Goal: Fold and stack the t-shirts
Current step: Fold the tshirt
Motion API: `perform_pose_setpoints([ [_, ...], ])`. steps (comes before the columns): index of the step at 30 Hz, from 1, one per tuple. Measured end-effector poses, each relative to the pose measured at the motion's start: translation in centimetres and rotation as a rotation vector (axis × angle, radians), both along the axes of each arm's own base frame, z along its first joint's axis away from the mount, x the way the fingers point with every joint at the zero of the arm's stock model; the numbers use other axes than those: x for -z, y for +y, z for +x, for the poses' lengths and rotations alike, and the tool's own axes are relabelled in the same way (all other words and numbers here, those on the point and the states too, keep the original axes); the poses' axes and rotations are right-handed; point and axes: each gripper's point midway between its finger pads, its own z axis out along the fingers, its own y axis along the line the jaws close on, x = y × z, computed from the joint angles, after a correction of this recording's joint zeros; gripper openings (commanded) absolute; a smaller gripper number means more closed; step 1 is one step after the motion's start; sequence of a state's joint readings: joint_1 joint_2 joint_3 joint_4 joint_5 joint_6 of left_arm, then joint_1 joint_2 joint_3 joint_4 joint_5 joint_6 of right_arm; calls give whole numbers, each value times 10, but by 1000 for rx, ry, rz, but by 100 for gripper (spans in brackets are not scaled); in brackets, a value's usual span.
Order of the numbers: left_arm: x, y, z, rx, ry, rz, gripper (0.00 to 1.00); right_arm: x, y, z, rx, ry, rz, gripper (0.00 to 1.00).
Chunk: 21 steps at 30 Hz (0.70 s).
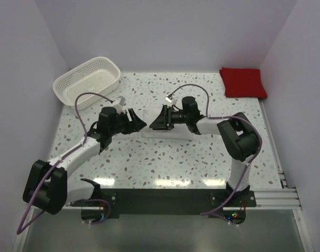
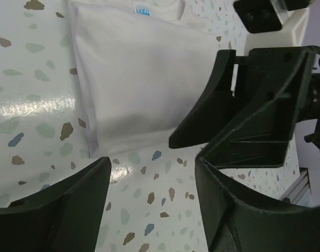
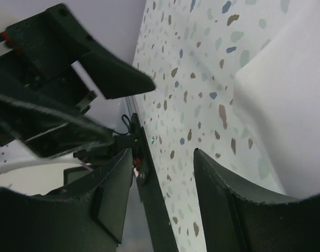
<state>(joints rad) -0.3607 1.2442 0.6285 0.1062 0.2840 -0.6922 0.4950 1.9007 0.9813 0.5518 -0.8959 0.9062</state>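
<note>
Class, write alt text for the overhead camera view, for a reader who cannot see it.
The left gripper and right gripper, both open, face each other at a folded white t-shirt in the middle. A folded red t-shirt lies in the far right corner, a white lattice basket in the far left.

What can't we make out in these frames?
White t-shirt: top view, largely covered by left pincer and right pincer.
Its label: left wrist view, too small to read.
Right wrist view: same shirt cut off by frame edge.
Red t-shirt: top view only, fold layers too small.
</note>
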Motion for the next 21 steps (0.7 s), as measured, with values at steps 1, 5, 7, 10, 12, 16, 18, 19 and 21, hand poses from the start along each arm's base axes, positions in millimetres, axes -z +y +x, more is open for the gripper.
perform_pose_setpoints([
  [1,-1,3,-1,-6,-2,11,72,7,9,1,-1,13,1,54],
  [5,3,12,-7,-24,8,64,72,62,22,8,51,123,-45,54],
  [7,7,16,-9,-25,16,86,72,88,22,7,69,198,-50,52],
  [10,12,18,-12,-21,32,108,70,82,23,12,79,191,-21,53],
  [12,14,19,-14,-17,39,117,70,82,23,13,84,190,-24,53],
  [16,23,17,-12,-9,60,121,65,71,23,16,82,183,-59,54],
  [18,29,14,-9,-1,79,117,61,56,24,23,78,153,-65,54],
  [19,32,11,-6,2,90,113,56,45,24,29,78,129,-64,54],
  [21,37,5,1,12,108,99,50,20,21,44,89,63,-55,54],
])
